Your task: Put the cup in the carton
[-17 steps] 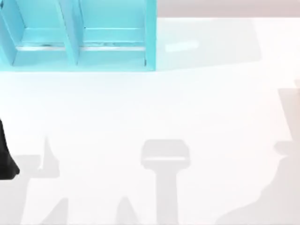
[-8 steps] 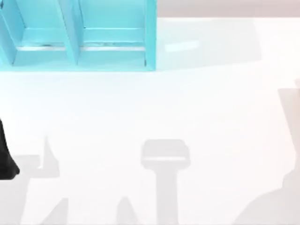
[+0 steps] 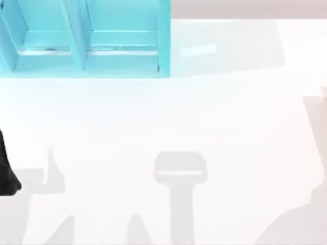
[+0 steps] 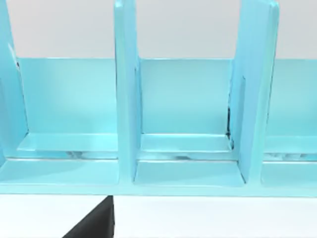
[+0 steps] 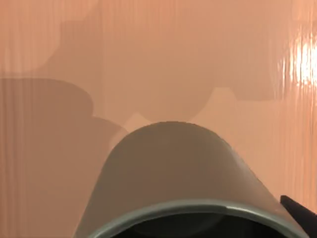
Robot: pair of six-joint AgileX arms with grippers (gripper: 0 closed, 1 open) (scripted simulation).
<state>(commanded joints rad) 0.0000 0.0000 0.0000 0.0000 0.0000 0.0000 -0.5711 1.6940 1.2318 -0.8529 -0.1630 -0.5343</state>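
- Cup (image 5: 178, 173): olive-grey, matte and plain, seen close up in the right wrist view, with its rim and dark inside toward the camera and its body narrowing slightly toward the far end.
- Behind the cup lies a salmon-orange, finely ribbed surface (image 5: 74, 59), with soft shadows across it and a bright glare patch at one edge. Whether this is the carton, I cannot tell.
- Whether the cup touches that orange surface or hangs clear of it cannot be told.
- Right end effector: a dark tip (image 5: 302, 213) juts in just beside the cup's rim. Whether the fingers are clamped on the cup or released, I cannot tell.
- Left arm (image 3: 6, 171): a black part of it sits at the left edge of the table (image 3: 168, 112) in the top view. A dark wedge (image 4: 94, 225) also shows in the left wrist view, low over the white table; whether the left end effector is clenched or released, I cannot tell.
- Turquoise shelf unit (image 3: 87, 41): stands at the far left of the table in the top view, split by upright dividers into open compartments. The left wrist view faces these compartments head-on.
- Grey shadows of the arms fall across the near part of the white table.
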